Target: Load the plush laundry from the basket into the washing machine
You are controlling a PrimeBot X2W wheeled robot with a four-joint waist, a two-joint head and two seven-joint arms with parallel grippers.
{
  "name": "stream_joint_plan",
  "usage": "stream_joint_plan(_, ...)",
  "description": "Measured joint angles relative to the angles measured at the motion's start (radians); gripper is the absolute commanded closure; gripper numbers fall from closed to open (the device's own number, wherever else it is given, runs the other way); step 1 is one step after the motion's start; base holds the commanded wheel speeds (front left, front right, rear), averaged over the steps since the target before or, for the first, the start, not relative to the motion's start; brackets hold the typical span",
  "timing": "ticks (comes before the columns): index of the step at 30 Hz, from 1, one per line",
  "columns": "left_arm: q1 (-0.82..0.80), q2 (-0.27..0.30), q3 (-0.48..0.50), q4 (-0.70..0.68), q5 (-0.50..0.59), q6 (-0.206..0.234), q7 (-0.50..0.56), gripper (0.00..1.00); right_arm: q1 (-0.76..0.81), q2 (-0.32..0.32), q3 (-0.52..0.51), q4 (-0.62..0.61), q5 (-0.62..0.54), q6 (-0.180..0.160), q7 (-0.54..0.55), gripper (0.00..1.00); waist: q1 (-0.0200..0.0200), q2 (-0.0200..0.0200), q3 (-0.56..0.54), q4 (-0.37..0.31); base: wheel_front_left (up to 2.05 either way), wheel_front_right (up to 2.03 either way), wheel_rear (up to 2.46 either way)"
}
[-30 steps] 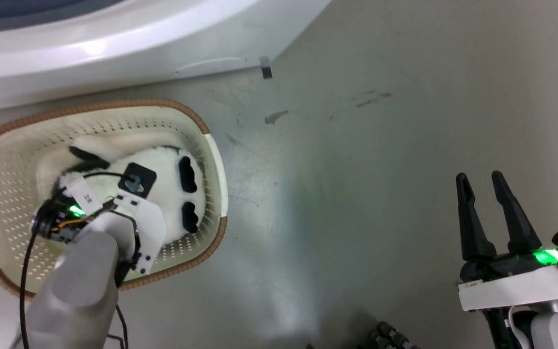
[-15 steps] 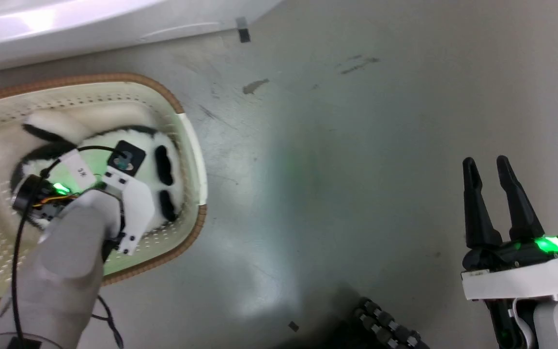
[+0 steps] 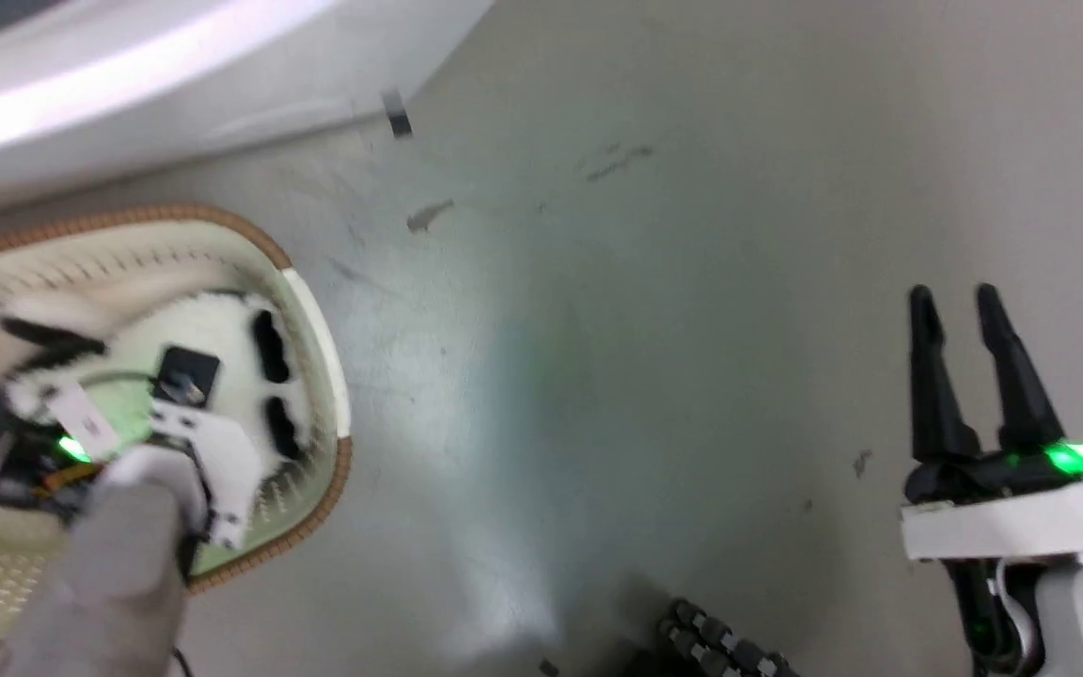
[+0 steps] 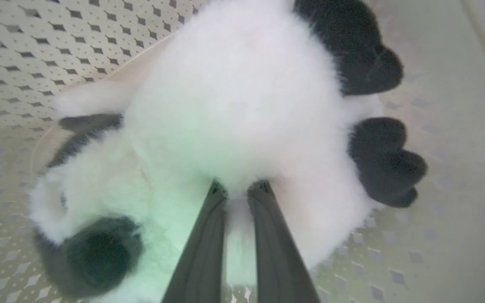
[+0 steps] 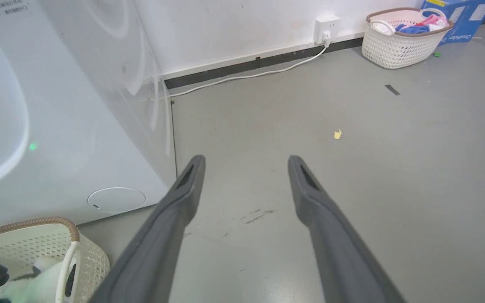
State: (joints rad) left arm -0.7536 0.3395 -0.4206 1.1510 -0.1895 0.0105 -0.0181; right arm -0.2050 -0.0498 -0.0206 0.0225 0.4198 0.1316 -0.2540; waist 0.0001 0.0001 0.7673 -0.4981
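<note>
White plush laundry (image 4: 234,105) with black patches; cream perforated basket (image 4: 23,38), its brown rim (image 5: 32,221) apparently woven.

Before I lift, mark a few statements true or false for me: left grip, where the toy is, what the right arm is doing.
1. The left gripper is shut on the plush laundry. True.
2. The plush laundry is loaded in the drum. False: it lies in the basket, which stands by the washing machine.
3. The right gripper is open and holds nothing. True.
4. The right gripper hangs over the basket. False: it is over bare floor, off to the basket's side.
</note>
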Motion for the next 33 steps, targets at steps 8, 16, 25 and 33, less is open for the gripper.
stream_joint_plan(8, 0.103, -0.104, 0.013, 0.023, -0.052, -0.001, -0.152, 1.00, 0.077, 0.000, -0.070, 0.001, -0.074, 0.000, -0.003, 0.00, -0.0001, 0.0000, -0.165, 0.062, 0.00, 0.00, 0.00)
stream_joint_plan(16, 0.325, -0.175, 0.002, -0.199, -0.048, 0.018, -0.234, 1.00, 0.183, 0.000, -0.137, -0.015, -0.157, 0.000, -0.003, 0.00, -0.0003, 0.0000, -0.443, 0.200, 0.00, 0.00, 0.00)
stream_joint_plan(25, 0.509, -0.154, 0.010, -0.578, 0.030, 0.067, -0.238, 1.00, 0.208, 0.000, -0.144, -0.020, -0.167, 0.000, -0.003, 0.00, -0.0003, 0.0000, -0.584, 0.296, 0.00, 0.00, 0.00)
stream_joint_plan(33, 0.549, -0.118, 0.057, -0.865, 0.085, 0.111, -0.238, 1.00, 0.219, 0.000, -0.133, -0.031, -0.174, 0.000, -0.004, 0.00, -0.0001, 0.0000, -0.600, 0.298, 0.00, 0.00, 0.00)
